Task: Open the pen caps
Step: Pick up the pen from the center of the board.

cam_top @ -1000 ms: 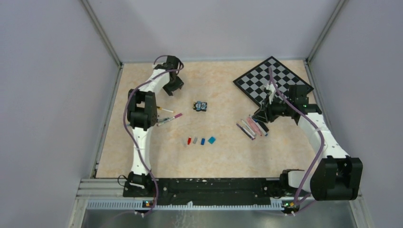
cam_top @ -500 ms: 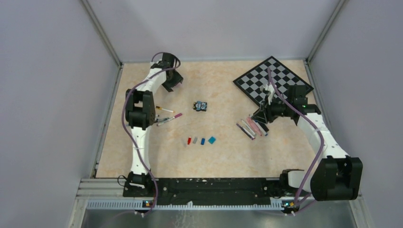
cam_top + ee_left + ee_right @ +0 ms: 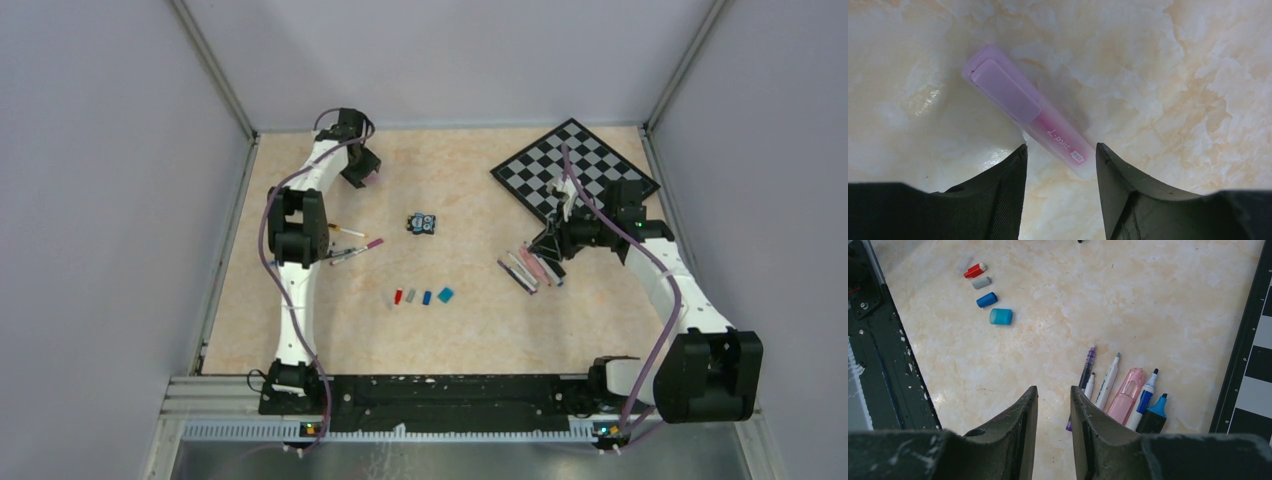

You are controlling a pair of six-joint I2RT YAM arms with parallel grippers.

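- The capped pink highlighter [image 3: 1028, 112] lies flat on the table [image 3: 1173, 75], its barrel end between the spread, unclamped jaws of the left gripper [image 3: 1059, 150].
- The right gripper [image 3: 1053, 389], jaws slightly apart and empty, hovers just beside six uncapped pens [image 3: 1128, 395] fanned together.
- Five loose caps [image 3: 986, 299] lie in a row, well apart from it.

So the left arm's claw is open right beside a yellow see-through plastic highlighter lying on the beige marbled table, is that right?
Only the colour is wrong: the see-through plastic highlighter is pink with a lilac cap, not yellow. The left wrist view shows it lying on the beige marbled table, with the left gripper open right beside it.
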